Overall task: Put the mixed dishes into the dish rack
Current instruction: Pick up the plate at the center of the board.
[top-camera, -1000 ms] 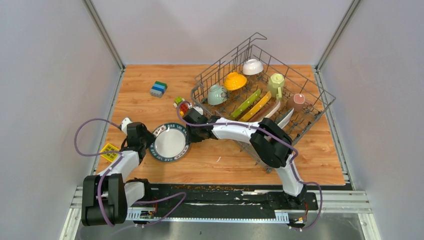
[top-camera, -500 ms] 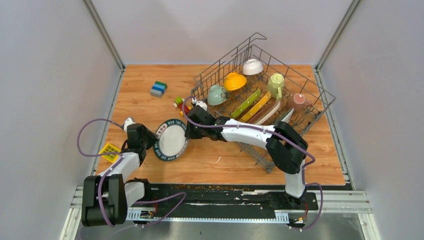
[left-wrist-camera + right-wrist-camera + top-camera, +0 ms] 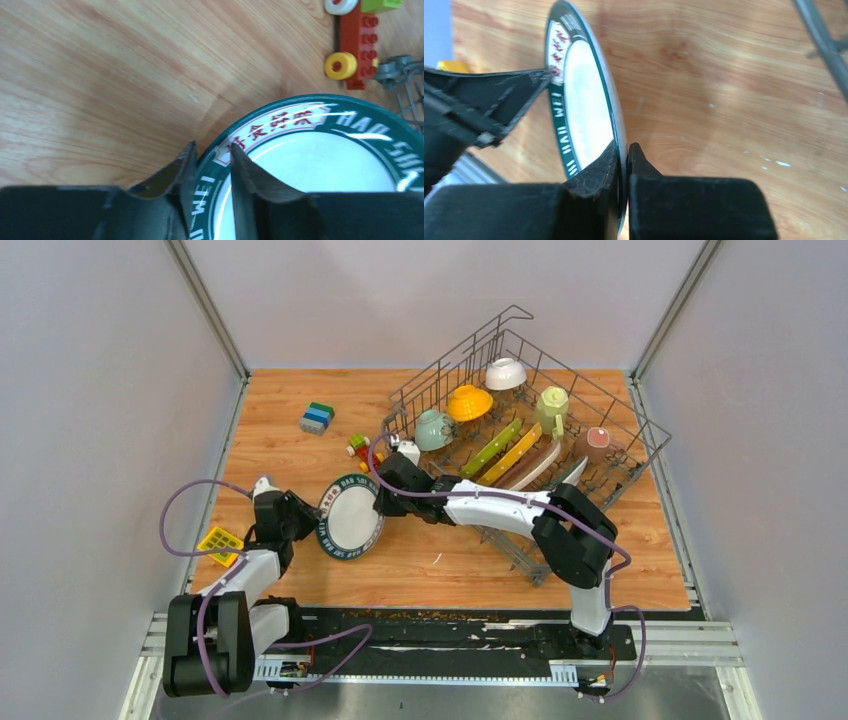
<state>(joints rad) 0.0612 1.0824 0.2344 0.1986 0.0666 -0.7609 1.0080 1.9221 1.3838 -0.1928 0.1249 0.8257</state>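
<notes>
Lab cell — grey panel walls (image 3: 90, 390)

The lettered plate (image 3: 349, 517) has a white centre and a dark teal rim with white letters, plus red characters on a white banner. The desk (image 3: 300, 455) is orange-brown wood grain. In the grey wire dish rack (image 3: 440, 375) sit a teal mug (image 3: 433, 429), a yellow bowl (image 3: 469, 401), a white bowl (image 3: 505, 373), a pale-green mug (image 3: 552, 406), a pink mug (image 3: 596, 442), a lime-green plate (image 3: 492, 447) and a yellow plate (image 3: 515, 452). To the left lie a blue, green and grey block stack (image 3: 317, 418) and a yellow gridded piece (image 3: 220, 543). A red brick (image 3: 357, 40) carries a yellow ring (image 3: 340, 65).
</notes>
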